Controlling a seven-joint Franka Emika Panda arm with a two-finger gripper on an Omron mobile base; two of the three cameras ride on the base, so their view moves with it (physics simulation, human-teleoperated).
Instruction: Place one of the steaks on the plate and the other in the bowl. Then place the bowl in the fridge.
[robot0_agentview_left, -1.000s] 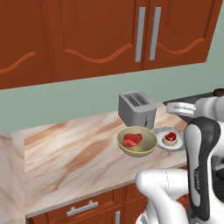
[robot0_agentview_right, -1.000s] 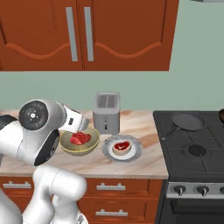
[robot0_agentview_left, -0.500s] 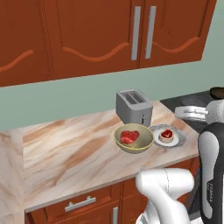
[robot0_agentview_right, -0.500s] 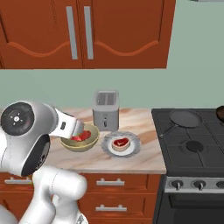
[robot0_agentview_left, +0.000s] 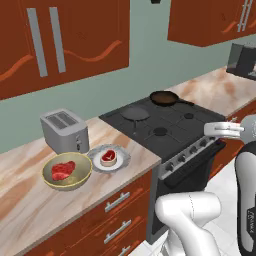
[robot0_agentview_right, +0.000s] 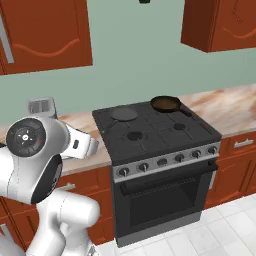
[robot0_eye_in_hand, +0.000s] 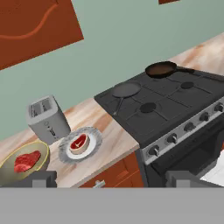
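The gripper (robot0_eye_in_hand: 109, 179) hangs spread, holding nothing; one steak (robot0_agentview_left: 63, 170) lies in the bowl (robot0_agentview_left: 80, 179), another steak (robot0_agentview_left: 108, 157) on the plate (robot0_agentview_left: 123, 158) right of it.

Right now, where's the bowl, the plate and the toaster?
bowl (robot0_agentview_left: 80, 176): left base view, on the counter.
plate (robot0_agentview_left: 123, 156): left base view, on the counter.
toaster (robot0_agentview_left: 65, 134): left base view, on the counter.
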